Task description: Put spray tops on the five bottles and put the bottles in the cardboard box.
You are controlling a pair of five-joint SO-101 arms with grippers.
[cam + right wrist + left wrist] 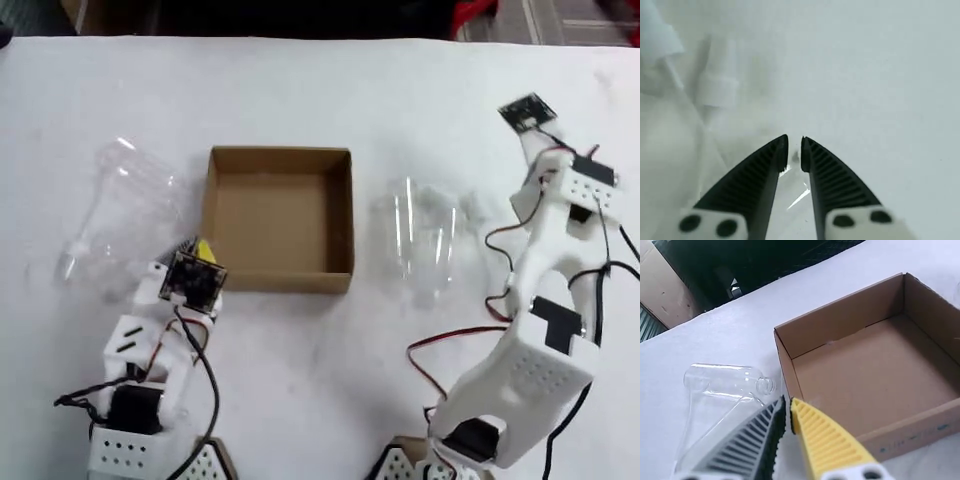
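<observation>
The open cardboard box [278, 157] sits mid-table and holds nothing; its brown inside wall [840, 322] is close up in the left wrist view. Left of it a clear bottle [120, 205] lies on its side, its open neck [765, 385] towards the box. My left gripper [203, 250] is shut and holding nothing, its grey and yellow tips [787, 407] just short of that neck, by the box's near left corner. Right of the box lie more clear bottles [420, 235]. My right gripper [794, 147] hangs over the white table, shut to a thin slit. A white spray top [716, 82] lies beyond it, a second [655, 30] farther off.
The white arms take up the near corners of the table, the left one [140, 400] and the right one [530, 350]. White tabletop stretches bare behind the box [300, 90]. Beyond the far edge are a dark floor and a brown carton [660, 285].
</observation>
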